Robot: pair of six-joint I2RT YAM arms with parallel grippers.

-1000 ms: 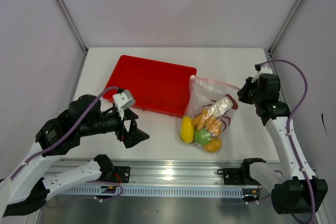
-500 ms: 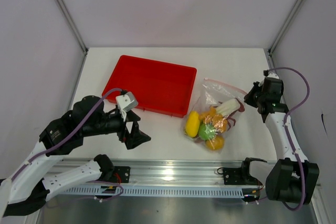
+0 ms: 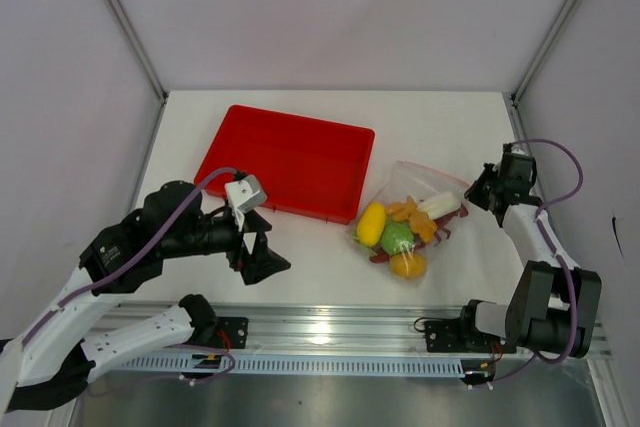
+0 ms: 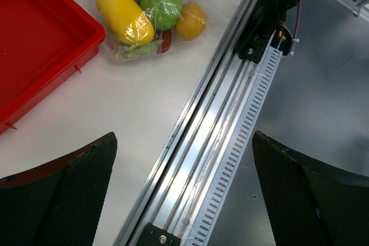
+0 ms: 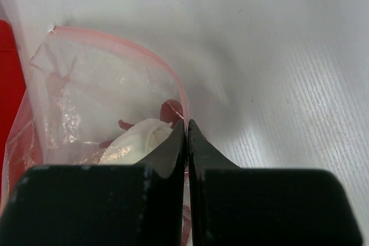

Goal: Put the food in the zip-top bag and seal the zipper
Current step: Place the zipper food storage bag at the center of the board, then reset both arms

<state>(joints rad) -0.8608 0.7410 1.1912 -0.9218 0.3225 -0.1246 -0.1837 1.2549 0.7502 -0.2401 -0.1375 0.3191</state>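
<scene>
Here, food point(image 3: 398, 237) inside zip-top bag point(image 3: 422, 181)

White-and-black left arm point(image 3: 130, 247), matching right arm point(image 3: 548, 247), purple cables point(image 3: 178, 209), left tool point(image 3: 268, 257) with black mesh-textured fingers point(image 4: 63, 194), white wrist camera block point(image 3: 245, 192), black bases point(image 3: 203, 315) bolted to silver rail point(image 3: 330, 332).

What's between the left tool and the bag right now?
Nothing: bare table from the left tool to the bag, clear in the top view; the tray edge sits just farther back.
</scene>
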